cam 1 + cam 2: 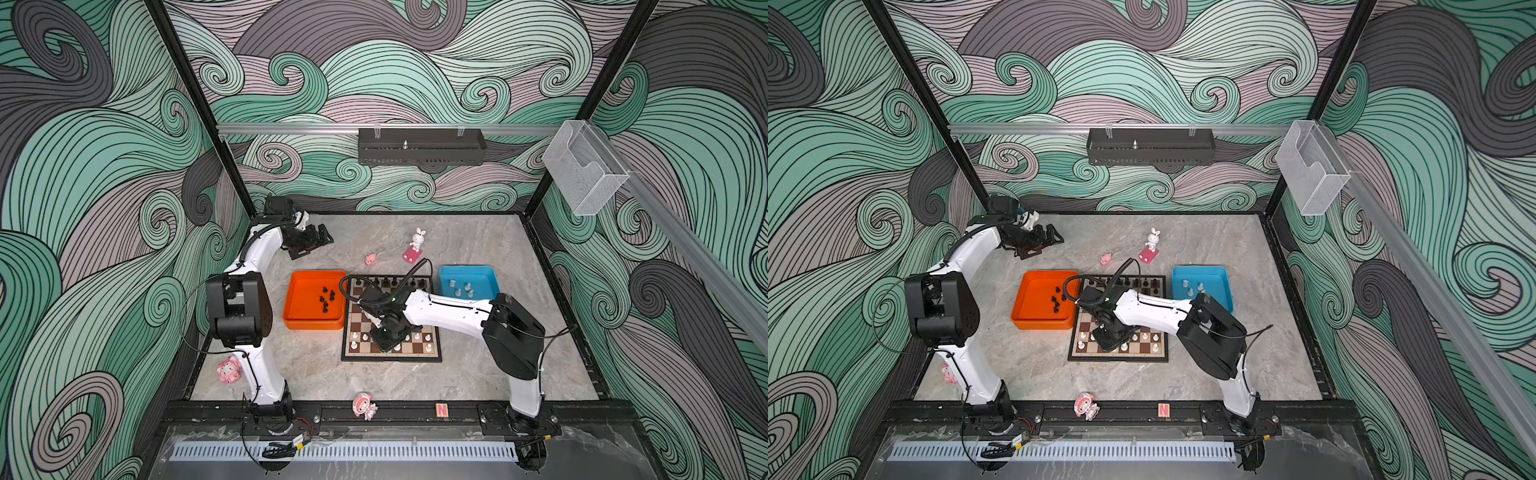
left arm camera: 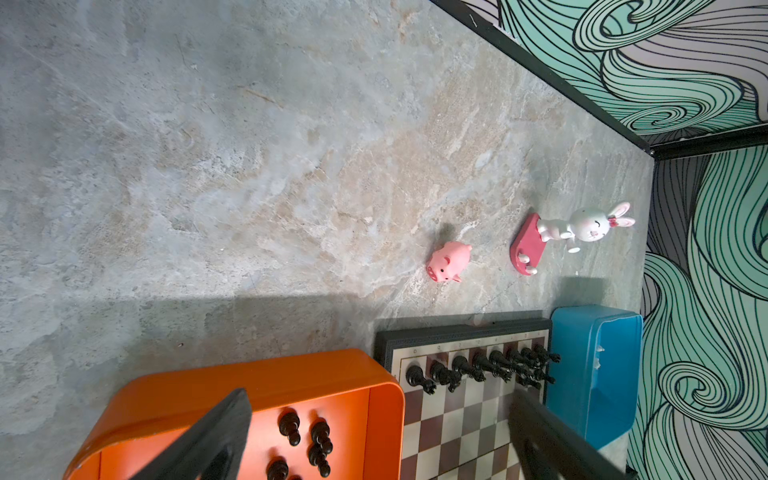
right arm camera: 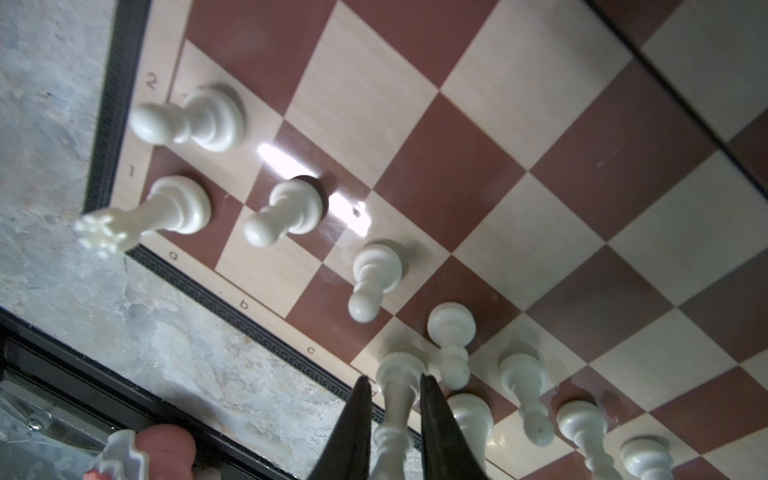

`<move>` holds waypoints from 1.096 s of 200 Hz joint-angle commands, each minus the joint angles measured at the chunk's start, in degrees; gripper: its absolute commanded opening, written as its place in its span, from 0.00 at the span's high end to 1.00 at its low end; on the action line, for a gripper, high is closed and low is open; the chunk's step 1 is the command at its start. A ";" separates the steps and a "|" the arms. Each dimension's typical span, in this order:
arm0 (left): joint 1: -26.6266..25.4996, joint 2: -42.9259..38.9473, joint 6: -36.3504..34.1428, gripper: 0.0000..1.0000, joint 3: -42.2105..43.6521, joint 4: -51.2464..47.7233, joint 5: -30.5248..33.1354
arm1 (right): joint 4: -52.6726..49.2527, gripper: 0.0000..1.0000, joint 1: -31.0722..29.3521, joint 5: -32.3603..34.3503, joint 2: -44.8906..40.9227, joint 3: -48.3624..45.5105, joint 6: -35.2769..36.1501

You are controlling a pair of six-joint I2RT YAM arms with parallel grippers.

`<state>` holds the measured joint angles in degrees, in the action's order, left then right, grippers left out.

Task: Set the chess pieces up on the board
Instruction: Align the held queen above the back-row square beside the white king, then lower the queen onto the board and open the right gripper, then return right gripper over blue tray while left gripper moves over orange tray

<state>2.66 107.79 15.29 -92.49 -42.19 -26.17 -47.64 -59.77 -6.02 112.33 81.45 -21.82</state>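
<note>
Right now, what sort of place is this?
Likely a robot test booth: left arm and right arm bolted to a front rail, wave-patterned walls boxing in the table, a chessboard between an orange tray and a blue tray.

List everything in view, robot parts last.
board: one, brown and cream, table centre
orange tray: one, left of board
blue tray: one, right of board's far end
black chess pieces: one row, board's far edge; about five, orange tray
white chess pieces: ten or more, board's near rows; about four, blue tray
pig: one, pink, beyond board
rabbit: one, white, pink base, beside pig
pink figurines: two, left arm's base and front rail
basket: one, black, back rail
clear box: one, right rail
table: one, grey
left gripper: black, open, far left
right gripper: black, over board's near rows, jaws astride tall white piece, contact unclear
</note>
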 commanded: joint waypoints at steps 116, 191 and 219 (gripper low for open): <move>0.51 0.58 0.64 0.01 0.29 0.30 -0.30 | -4.94 0.73 -0.28 4.80 -3.93 5.71 -1.37; 0.29 -1.41 0.58 0.01 0.18 -1.33 5.21 | -3.83 0.61 5.56 12.66 -11.92 11.16 1.26; -0.71 -2.68 2.89 0.01 1.33 -4.62 10.93 | -1.62 0.15 14.33 12.62 -14.96 11.64 1.41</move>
<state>2.55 107.77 16.12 -92.44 -42.94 -21.17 -50.15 -52.27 3.95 100.12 92.12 -21.17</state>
